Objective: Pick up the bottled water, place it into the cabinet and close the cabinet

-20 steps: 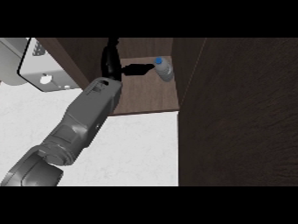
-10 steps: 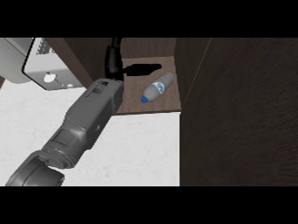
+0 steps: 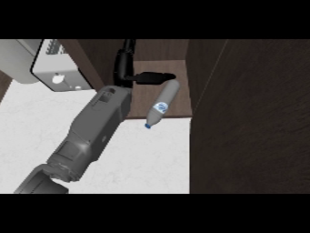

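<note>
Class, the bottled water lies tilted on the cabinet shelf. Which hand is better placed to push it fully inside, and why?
Left. The left hand is already inside the cabinet, right at the base of the bottled water, whose cap overhangs the shelf edge. The right hand is not in view.

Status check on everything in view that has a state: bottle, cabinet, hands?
bottled water: lying tilted on the cabinet shelf, blue cap toward the front edge, cap on.
cabinet: door open, shelf exposed.
hand: over the shelf, fingers straight, thumb tip at the bottle's base, not curled round it.
Other hand: not in view.
</note>
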You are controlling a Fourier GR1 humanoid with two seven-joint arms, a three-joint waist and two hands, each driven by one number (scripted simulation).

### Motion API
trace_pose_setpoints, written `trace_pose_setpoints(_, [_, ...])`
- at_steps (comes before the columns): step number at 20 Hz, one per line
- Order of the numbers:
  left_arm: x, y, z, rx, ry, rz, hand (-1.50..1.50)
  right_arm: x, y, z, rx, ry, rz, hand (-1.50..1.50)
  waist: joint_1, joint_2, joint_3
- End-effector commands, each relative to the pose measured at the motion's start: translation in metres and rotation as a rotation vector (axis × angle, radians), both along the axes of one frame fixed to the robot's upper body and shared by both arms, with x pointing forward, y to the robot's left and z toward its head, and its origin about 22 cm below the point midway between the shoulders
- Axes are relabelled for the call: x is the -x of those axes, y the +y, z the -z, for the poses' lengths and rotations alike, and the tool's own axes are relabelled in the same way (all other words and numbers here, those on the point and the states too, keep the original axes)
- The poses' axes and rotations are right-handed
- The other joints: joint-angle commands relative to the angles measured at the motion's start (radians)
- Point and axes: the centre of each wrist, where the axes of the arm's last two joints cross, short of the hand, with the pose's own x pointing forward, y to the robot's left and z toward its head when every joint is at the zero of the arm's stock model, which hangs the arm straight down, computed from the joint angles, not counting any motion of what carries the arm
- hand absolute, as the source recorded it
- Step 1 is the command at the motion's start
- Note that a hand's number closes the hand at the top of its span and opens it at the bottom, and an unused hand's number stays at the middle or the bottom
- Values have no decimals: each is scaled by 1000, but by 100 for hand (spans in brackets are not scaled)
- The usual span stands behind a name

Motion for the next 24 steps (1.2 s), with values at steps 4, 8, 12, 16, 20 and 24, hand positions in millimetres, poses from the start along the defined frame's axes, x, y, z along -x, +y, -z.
trace_pose_setpoints(4, [14,37,21,100,-1,-3,-150,10,-7,-12,-4,4,21,-150,52,-21,-6])
trace_pose_setpoints(8, [34,31,32,150,45,45,-150,10,5,-14,-1,-9,41,-150,70,-26,-6])
trace_pose_setpoints(12, [59,15,33,200,32,99,-150,21,11,-2,15,53,20,-150,74,-29,-6])
trace_pose_setpoints(16, [82,11,15,253,41,141,-150,18,1,-16,13,46,29,-150,86,-33,-5])
trace_pose_setpoints(20, [121,31,15,261,39,154,-150,14,13,-14,-3,30,19,-150,79,-25,-5])
trace_pose_setpoints(24, [168,23,-15,314,9,153,-150,23,8,-21,9,17,-2,-150,57,-22,-5])
